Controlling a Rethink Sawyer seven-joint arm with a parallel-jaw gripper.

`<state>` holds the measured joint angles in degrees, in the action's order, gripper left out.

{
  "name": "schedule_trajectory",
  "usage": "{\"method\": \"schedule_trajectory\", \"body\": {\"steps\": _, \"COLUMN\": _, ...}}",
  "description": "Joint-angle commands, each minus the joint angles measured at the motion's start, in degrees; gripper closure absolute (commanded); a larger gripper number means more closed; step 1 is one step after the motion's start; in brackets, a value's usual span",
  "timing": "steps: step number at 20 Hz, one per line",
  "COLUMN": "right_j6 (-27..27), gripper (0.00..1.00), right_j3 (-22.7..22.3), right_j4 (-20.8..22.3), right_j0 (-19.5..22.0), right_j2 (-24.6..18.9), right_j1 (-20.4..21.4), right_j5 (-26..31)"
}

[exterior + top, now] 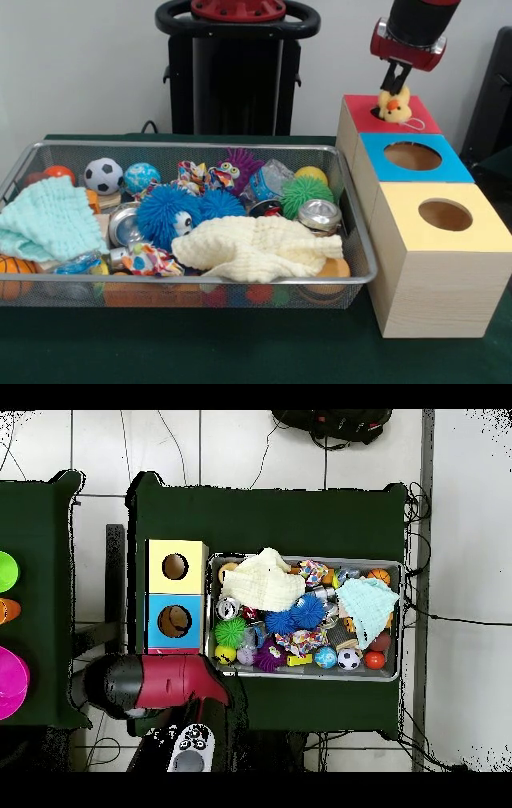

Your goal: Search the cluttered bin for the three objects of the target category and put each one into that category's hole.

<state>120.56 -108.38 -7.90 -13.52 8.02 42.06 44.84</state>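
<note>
- Nearest the camera in the front view, a wire mesh bin (362,276) is seen on the dark green table (240,352), filling the lower left and centre of the frame.
- A cream knitted cloth (260,248) is draped over the clutter at the bin's front right; a pale mint cloth (48,220) is laid at its left end.
- Between the cloths, a blue spiky ball (164,214) with eyes is found, and a green spiky ball (306,192) is placed further right, beside a shiny metal tin (320,214).
- Along the bin's back edge a small soccer ball (103,175), a globe-patterned ball (142,178) and a purple spiky toy (238,166) are lined up.
- At the right of the frame, three wooden boxes are set in a row: the yellow-topped box (472,232) in front, the blue-topped box (448,164) behind it, and the red-topped box (416,120) at the back.
- A round hole is cut in each top.
- A small yellow plush chick (394,105) is positioned at the red box's hole, upside down, its head at the opening.
- The gripper (394,80) is held directly above it at the upper right, and its dark fingers are closed on the chick.
- In the overhead view the red box is covered by the red arm (165,681) at the lower left.
</note>
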Motion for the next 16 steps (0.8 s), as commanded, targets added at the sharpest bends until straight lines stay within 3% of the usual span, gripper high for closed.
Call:
{"method": "schedule_trajectory", "body": {"steps": 1, "right_j6": 7.74, "gripper": 1.00, "right_j3": 5.98, "right_j4": -0.38, "right_j0": 1.59, "right_j2": -2.40, "right_j1": -1.77, "right_j5": 1.46}}
{"method": "schedule_trajectory", "body": {"steps": 12, "right_j6": 6.65, "gripper": 1.00, "right_j3": 6.81, "right_j4": -0.85, "right_j0": 2.63, "right_j2": -2.54, "right_j1": 1.59, "right_j5": 7.77}}
{"method": "schedule_trajectory", "body": {"steps": 16, "right_j6": 6.11, "gripper": 1.00, "right_j3": 6.30, "right_j4": -0.41, "right_j0": 3.03, "right_j2": -2.58, "right_j1": 0.82, "right_j5": 5.72}}
